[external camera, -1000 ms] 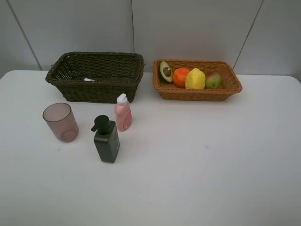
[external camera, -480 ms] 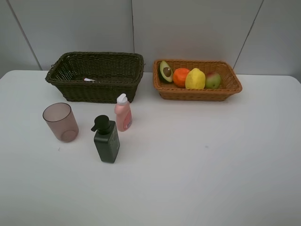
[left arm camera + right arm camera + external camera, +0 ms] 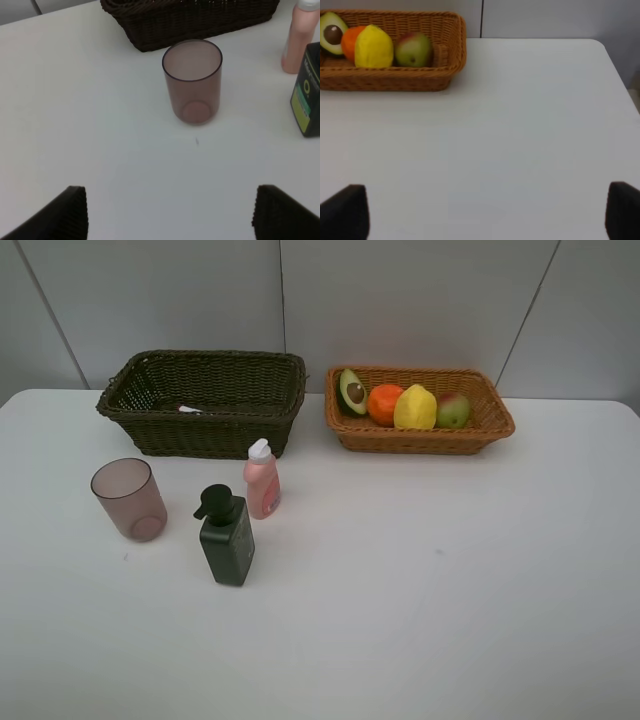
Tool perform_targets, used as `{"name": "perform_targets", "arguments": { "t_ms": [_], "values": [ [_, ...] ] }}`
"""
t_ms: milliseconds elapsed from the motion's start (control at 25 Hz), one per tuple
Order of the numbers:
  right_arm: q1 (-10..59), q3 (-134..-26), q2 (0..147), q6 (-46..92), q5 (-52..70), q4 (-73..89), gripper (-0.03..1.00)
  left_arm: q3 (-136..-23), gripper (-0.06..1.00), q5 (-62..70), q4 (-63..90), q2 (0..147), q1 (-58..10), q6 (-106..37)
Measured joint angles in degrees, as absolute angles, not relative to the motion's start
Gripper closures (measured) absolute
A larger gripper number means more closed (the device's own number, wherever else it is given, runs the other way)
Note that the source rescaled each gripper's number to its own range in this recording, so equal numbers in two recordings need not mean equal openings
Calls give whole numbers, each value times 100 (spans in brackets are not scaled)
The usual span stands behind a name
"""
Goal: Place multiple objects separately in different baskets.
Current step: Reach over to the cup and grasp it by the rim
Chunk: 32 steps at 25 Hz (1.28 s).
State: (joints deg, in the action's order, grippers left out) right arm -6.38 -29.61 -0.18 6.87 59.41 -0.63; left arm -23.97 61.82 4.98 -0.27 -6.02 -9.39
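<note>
My left wrist camera shows the left gripper (image 3: 170, 205) with its two dark fingertips spread wide and nothing between them, hanging over the bare white table (image 3: 450, 590). Ahead of it the translucent pinkish cup (image 3: 192, 82) stands upright on the table, just in front of the dark brown-green basket (image 3: 150, 30). The small pink bottle (image 3: 300, 37) and the dark green pump bottle (image 3: 307, 92) are cut off at that view's edge. The right gripper (image 3: 485, 212) is spread just as wide and holds nothing. It sits over bare table, well apart from the light orange-tan basket (image 3: 395, 80). From the high camera I see the two baskets side by side at the back of the table, the dark one on the left and the light one on the right, near each other but apart. The light basket holds a row of fruit: the halved avocado (image 3: 352, 391) propped up with its pit facing out, then the orange (image 3: 383, 404), the yellow lemon (image 3: 415, 408) and the red-green mango (image 3: 454, 411). In the dark basket I can just make out the white pink-tipped marker (image 3: 188, 410) lying on the bottom. The pink bottle stands upright near that basket's front right corner, the pump bottle stands upright close in front of it, and the cup is further left, apart from both.
</note>
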Motion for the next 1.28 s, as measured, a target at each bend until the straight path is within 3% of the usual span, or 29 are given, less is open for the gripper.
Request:
{"name": "perform_targets", "arguments": {
  "t_ms": [1280],
  "values": [
    [-680, -2961, -18, 705, 5941, -61, -3, -2397, 6, 6182, 498, -27, -602, -939]
  ]
}}
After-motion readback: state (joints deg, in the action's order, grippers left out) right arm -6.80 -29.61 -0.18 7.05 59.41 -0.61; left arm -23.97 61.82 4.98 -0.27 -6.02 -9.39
